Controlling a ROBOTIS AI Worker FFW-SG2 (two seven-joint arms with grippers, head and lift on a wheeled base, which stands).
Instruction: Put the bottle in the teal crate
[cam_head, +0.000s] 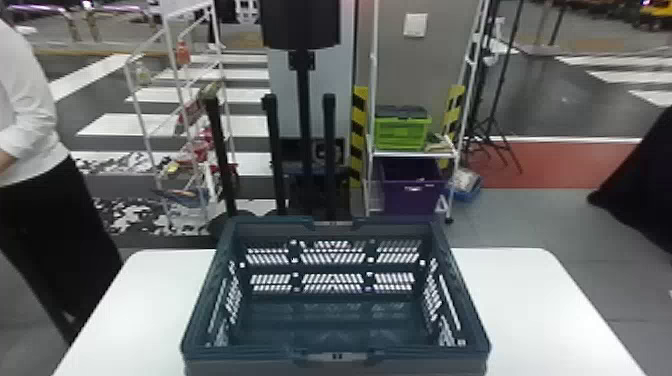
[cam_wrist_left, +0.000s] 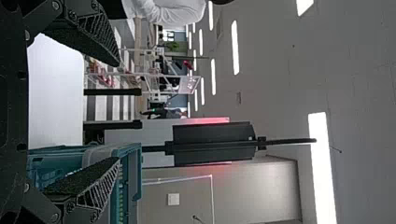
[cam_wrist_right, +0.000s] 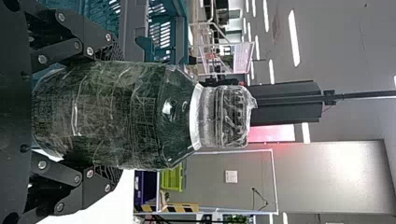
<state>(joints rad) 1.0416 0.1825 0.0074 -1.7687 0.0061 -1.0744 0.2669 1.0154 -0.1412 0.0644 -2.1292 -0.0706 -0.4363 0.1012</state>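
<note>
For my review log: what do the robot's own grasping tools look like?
The left tool is black, with wedge-shaped fingers: rough, grainy inner pads, slanted open ribbing along the sides, and metal bolts at the joints. The right tool is black too, with angular link bars, silvery bolts and similar ribbing.

The head view looks from up high, forward and down, at the worktop (cam_head: 530, 300) and the crate (cam_head: 250, 354). The left wrist view looks from lower down, near the crate, across the room and up to the ceiling (cam_wrist_left: 280, 65). The right wrist view faces much the same way, very close to the bottle (cam_wrist_right: 116, 114). All three share the crate and some worktop.
</note>
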